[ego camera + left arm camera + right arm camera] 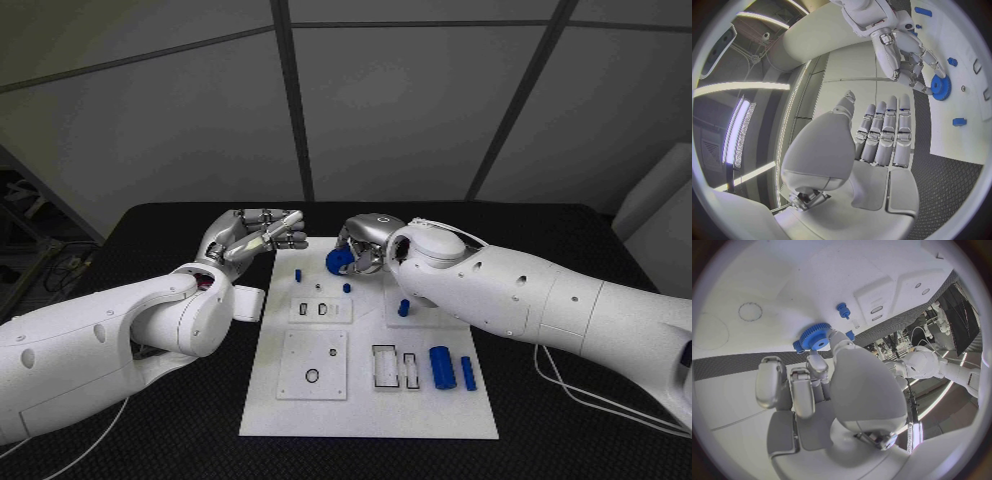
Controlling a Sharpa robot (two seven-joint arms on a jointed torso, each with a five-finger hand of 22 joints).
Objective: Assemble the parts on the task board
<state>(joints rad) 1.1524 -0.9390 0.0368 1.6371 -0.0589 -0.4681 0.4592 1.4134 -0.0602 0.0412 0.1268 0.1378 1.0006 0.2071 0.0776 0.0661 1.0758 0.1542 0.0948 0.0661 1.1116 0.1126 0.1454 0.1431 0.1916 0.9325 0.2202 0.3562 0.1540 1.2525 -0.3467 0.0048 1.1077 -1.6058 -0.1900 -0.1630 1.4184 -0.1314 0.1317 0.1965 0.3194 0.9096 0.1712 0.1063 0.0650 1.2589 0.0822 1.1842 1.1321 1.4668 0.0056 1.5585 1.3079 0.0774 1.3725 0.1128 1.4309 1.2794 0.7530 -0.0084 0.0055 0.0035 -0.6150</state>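
Note:
The white task board [368,410] lies in the middle of the black table. My right hand [369,245] hovers over the board's far end and pinches a blue gear [339,262] in its fingertips; the gear [815,336] sits just above the board [729,300], and it appears too in the left wrist view [941,87]. My left hand [260,235] is raised beside the board's far left corner, fingers [886,132] stretched out and holding nothing. Small blue pegs [299,273] [346,287] [404,307] stand on the board's far half. Two blue cylinders [443,367] [467,372] lie at its right.
A black ring [313,376] rests on a square sub-plate, with rectangular slots [385,365] next to it. A white cable [577,390] runs over the table at the right. Grey wall panels stand behind the table's far edge.

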